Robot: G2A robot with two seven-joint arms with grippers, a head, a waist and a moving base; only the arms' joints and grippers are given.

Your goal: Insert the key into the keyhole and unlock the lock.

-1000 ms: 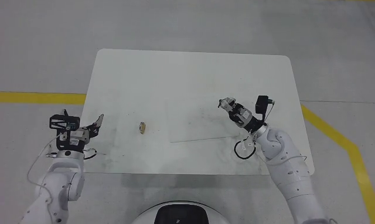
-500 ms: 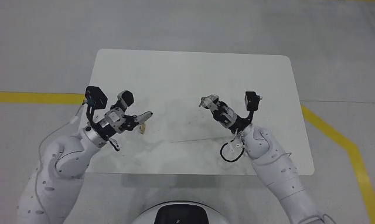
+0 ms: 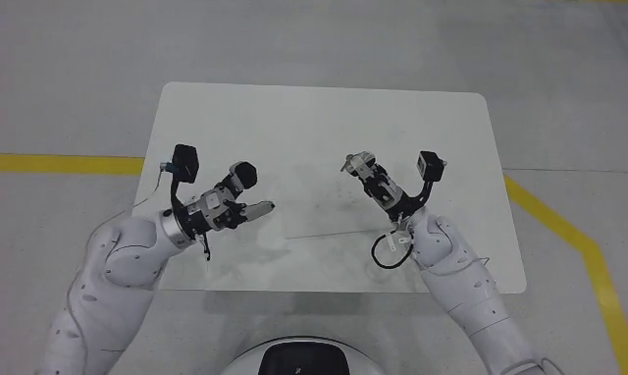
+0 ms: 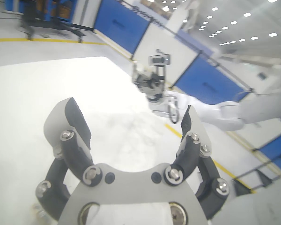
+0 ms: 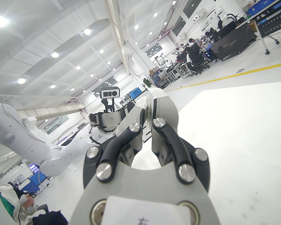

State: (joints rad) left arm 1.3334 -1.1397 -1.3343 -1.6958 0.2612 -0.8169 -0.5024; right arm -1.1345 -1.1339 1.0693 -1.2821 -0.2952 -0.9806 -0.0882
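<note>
My left gripper [image 3: 260,209] hovers open over the left-middle of the white table [image 3: 324,120], above the spot where the small brass lock lay, and hides that spot from above. Nothing sits between its fingers [image 4: 130,105]. A small brass-tinted bit [image 4: 35,208] peeks out beside the gripper's base; I cannot tell whether it is the lock. My right gripper [image 3: 353,165] is held above the table's middle-right, shut [image 5: 149,104], with a small light grey piece, apparently the key, sticking out of its tips toward the left arm. The two grippers face each other, about a hand's width apart.
A thin dark line [image 3: 324,233] runs across the tabletop between the arms. A black cable loop [image 3: 385,252] hangs at the right wrist. The table's far half is bare white surface. Yellow floor tape [image 3: 59,164] passes both sides.
The left arm swung in from the table's left edge to over the lock, which it now covers. The right gripper shifted left toward the middle, still shut.
</note>
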